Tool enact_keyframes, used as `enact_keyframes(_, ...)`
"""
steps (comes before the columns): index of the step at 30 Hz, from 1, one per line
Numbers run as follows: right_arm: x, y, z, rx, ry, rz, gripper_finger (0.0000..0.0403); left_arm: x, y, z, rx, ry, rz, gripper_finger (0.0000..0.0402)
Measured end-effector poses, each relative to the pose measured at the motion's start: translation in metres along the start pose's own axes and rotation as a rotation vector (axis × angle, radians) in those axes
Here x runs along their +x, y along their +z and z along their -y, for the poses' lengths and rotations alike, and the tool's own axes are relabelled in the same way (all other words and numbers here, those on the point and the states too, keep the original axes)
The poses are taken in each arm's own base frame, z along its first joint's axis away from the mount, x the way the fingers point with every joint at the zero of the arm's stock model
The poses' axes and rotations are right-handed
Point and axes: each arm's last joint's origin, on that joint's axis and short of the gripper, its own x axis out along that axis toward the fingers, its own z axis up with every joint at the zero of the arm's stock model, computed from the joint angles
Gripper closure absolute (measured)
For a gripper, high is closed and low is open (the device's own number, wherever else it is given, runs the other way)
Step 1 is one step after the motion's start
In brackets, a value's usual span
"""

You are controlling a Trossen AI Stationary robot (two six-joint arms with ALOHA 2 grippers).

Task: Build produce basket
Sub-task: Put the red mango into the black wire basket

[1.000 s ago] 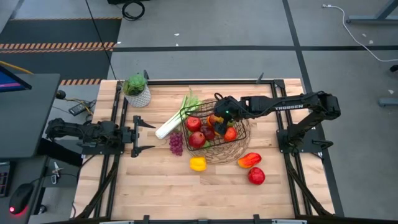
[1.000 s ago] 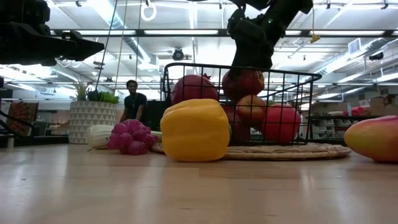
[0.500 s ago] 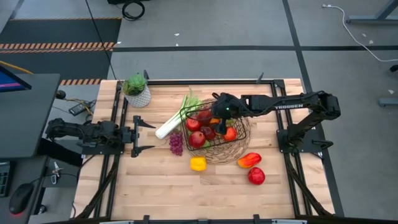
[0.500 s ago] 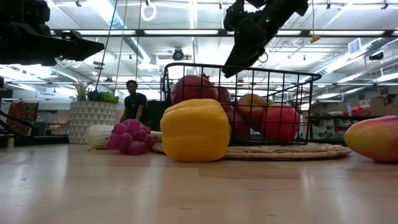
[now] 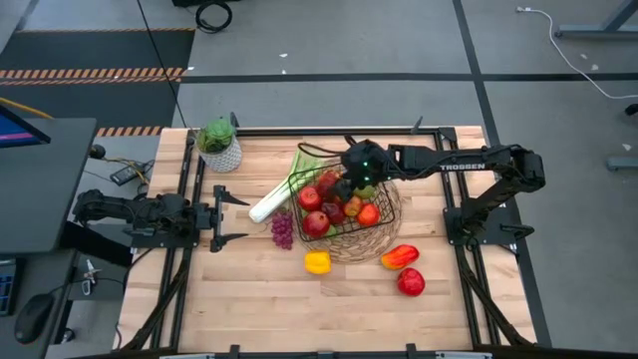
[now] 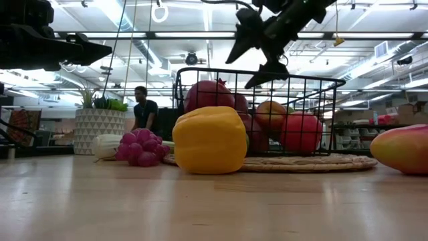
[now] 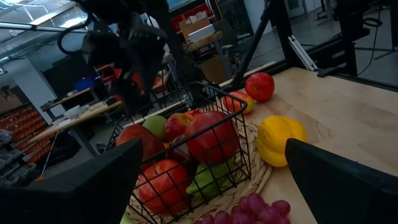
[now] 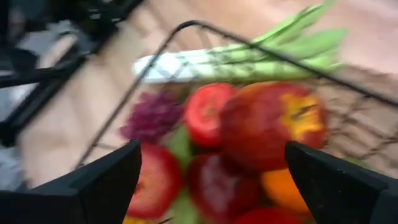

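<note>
**Basket filling up, right gripper empty above it**

I'm looking at the basket [image 5: 346,211] near the middle of the table, a dark wire-mesh cage on a round woven base, and it's heaped: red apples [image 5: 316,223], a green pear peeking through the wire in my left wrist view, and something orange among them. My right gripper [image 6: 257,48] hangs just above the far rim, fingers spread wide, nothing between them.

Outside the basket I see the leek [image 5: 280,190] lying flat just beside its left side, its long axis slanted, white end toward the left arm, green leaves toward the far edge. The purple grapes [image 5: 283,229] sit near its white end. The yellow pepper [image 5: 317,262] rests at the near edge of the wicker base, a red-orange pepper [image 5: 399,256] just right of it, and a lone red apple [image 5: 411,282] close beside that.

My left gripper [image 5: 231,217] waits at the table's left side, fingers apart, holding nothing. A potted plant [image 5: 218,144] stands at the far left corner.
</note>
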Motion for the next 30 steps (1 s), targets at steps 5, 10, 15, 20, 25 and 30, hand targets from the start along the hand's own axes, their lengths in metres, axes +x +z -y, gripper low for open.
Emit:
enact_keyframes(5,0.000,-0.002,-0.002,0.010,0.092,-0.065,0.0004,0.000,0.000,0.000,0.000,0.000,0.000,0.0002)
enact_keyframes(10,0.000,-0.003,-0.005,0.039,0.089,-0.061,0.0004,0.000,0.000,0.000,0.000,0.000,0.000,0.0002)
enact_keyframes(15,-0.006,-0.003,-0.008,0.098,0.121,-0.071,0.0004,0.000,0.000,0.000,0.000,0.000,0.000,0.0002)
enact_keyframes(20,-0.012,-0.007,-0.015,0.051,0.139,-0.076,0.0005,0.000,0.000,0.000,0.000,0.000,0.000,0.0002)
enact_keyframes(25,-0.028,-0.006,-0.016,-0.002,0.162,-0.064,0.0005,0.000,0.000,0.000,0.000,0.000,0.000,0.0002)
enact_keyframes(30,-0.052,0.001,-0.014,-0.044,0.192,0.012,0.0005,0.000,0.000,0.000,0.000,0.000,0.000,0.0002)
